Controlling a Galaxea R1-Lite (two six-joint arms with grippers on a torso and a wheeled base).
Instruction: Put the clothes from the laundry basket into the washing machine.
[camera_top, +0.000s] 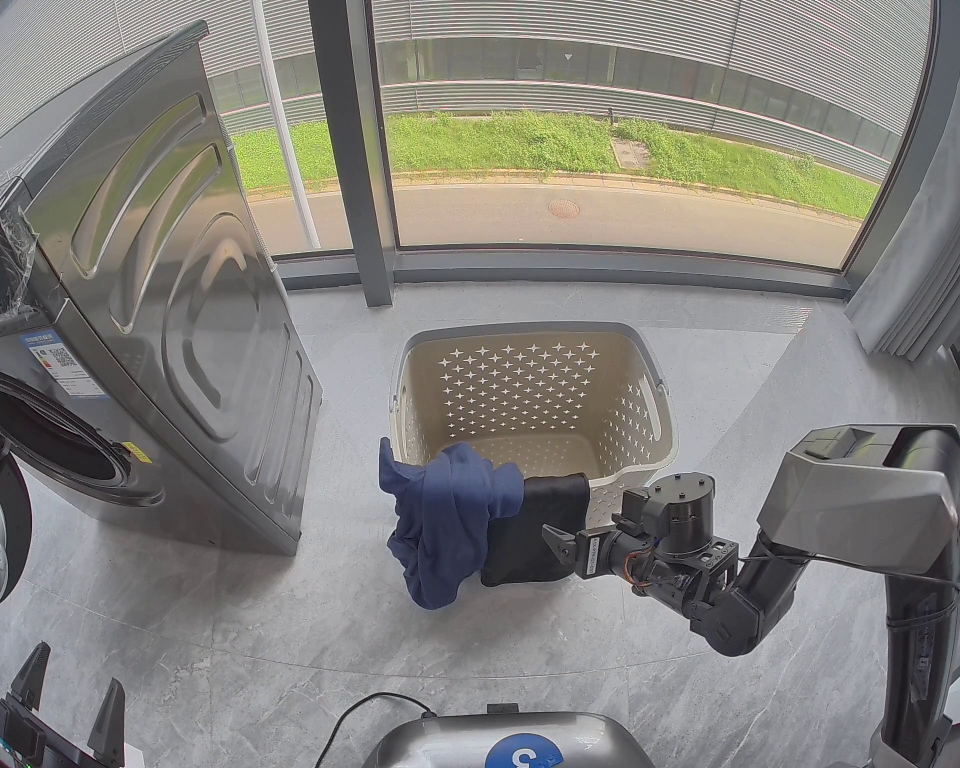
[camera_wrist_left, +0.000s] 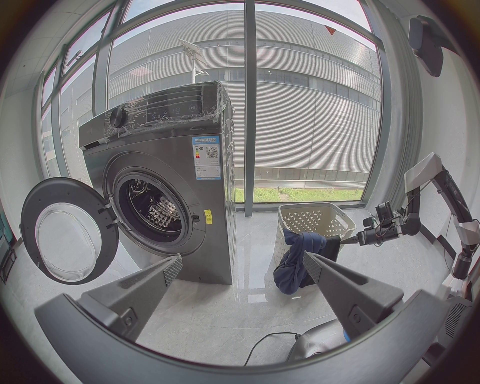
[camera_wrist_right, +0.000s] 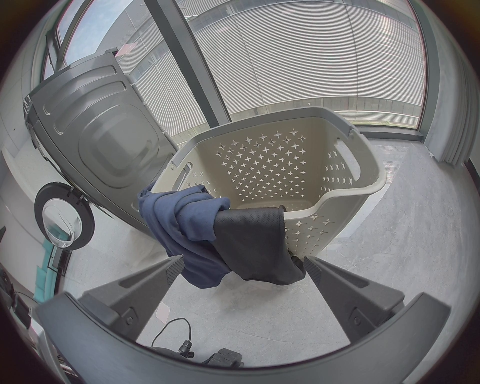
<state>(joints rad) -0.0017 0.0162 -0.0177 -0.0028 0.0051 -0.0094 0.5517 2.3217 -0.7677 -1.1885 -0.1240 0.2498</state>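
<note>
Head view: open floor (camera_top: 300, 620) was seen at 6 o'clock of the basket (camera_top: 520, 390). The window (camera_top: 620, 130) lay at its 12 o'clock and the washer (camera_top: 170, 290) at 9 o'clock, with the door (camera_wrist_left: 67, 230) swung wide. A blue garment (camera_top: 445, 520) and a black garment (camera_top: 530, 540) were draped over the basket's near rim at 7 o'clock, hanging outside. The right gripper (camera_top: 560, 545) was held at the basket's 5 o'clock, jaws spread wide, nothing gripped, just beside the black garment. The left gripper (camera_top: 78, 668), likewise spread and unloaded, was kept at 8 o'clock, well apart.
</note>
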